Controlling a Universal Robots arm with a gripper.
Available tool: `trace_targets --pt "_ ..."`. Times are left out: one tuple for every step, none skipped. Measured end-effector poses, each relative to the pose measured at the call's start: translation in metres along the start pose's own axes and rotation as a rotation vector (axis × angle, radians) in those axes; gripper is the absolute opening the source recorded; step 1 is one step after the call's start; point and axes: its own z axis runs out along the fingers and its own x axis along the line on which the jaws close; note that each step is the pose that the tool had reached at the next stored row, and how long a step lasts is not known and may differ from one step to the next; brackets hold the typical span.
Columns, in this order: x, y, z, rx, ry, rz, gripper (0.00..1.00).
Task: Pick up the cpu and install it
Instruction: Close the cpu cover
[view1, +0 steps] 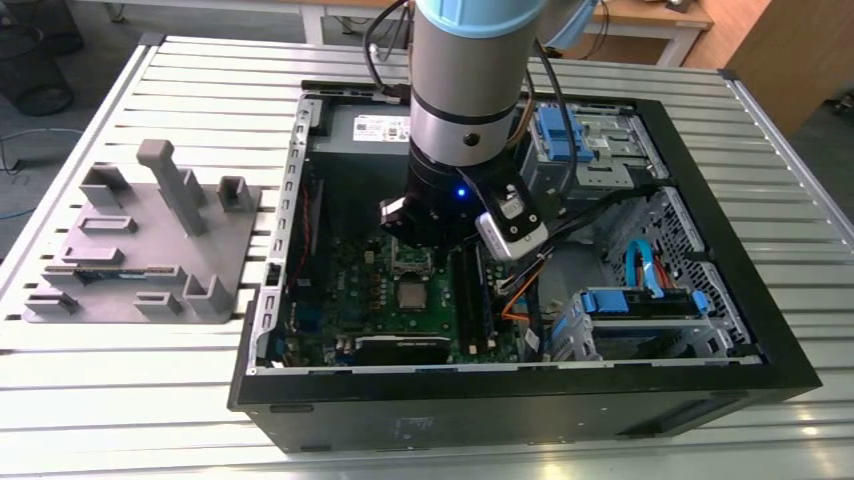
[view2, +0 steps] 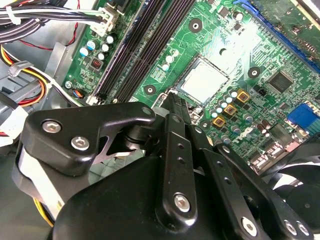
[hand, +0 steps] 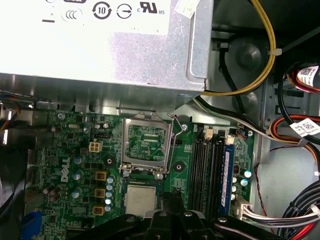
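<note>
**One chip in its socket, jaws narrow beside it**

Found the cpu (hand: 141, 200) lying flat on the green motherboard (hand: 75, 165), a small square with a pale, silvery-grey metal top, dull rather than mirror-bright. Located it between a row of little gold-coloured square blocks (hand: 100, 192) and the long black memory slots (hand: 202, 165), and just beside the socket frame (hand: 145, 145). Noted that frame as shiny stamped metal, oblong, with a square window showing green board through it, set clear of the chip and not over it; could not tell how steeply tilted. Traced a thin bent wire lever (hand: 175, 131) along one side of it.

Saw the gripper (view2: 172, 102) (hand: 167, 202) in both wrist views as matte black linked bars with bright screw heads, tapering to a point just beside the chip's edge. Judged the jaws narrow, tips close together, nothing gripped between them; could not tell whether touching the board.

Made out, in the exterior view, the arm (view1: 461, 90), a smooth silver-grey tube with a black wrist, reaching down into an open black computer case (view1: 534, 410) on a ribbed metal counter (view1: 134, 400). Spotted a grey plastic block (view1: 134, 240) with upright posts on the exterior view's left, apart from the case. Registered a boxy grey sheet-metal power supply (hand: 100, 55) next to the board, with a yellow cable (hand: 267, 45) curving past it.
</note>
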Motion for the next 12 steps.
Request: trace_targets --pt "0.0 0.0001 0.0001 -0.0001 -0.0001 0.0 0.11" --pt "-0.0001 0.0002 0.0003 -0.0002 -0.0001 0.0 0.11" --pt "-0.0002 0.0002 0.0004 -0.0002 -0.0001 0.0 0.11" --pt "-0.0004 0.0003 0.0005 -0.0002 -0.0001 0.0 0.11" --pt "-0.0005 0.0004 0.0007 -0.0003 -0.0001 0.0 0.11" --pt "-0.0006 0.0006 0.0009 -0.0003 -0.0001 0.0 0.11" --pt "-0.0008 0.0009 0.001 0.0 0.0 0.0 0.11" --pt "-0.001 0.0014 0.0013 0.0 0.0 0.0 0.11" --pt "-0.0012 0.0021 0.0017 -0.0001 -0.0001 -0.001 0.11" --pt "-0.0013 0.0031 0.0021 -0.0001 -0.0001 -0.001 0.11" --pt "-0.0014 0.0044 0.0024 -0.0001 0.0 -0.002 0.11" --pt "-0.0016 0.006 0.0029 -0.0002 0.0 -0.003 0.11"
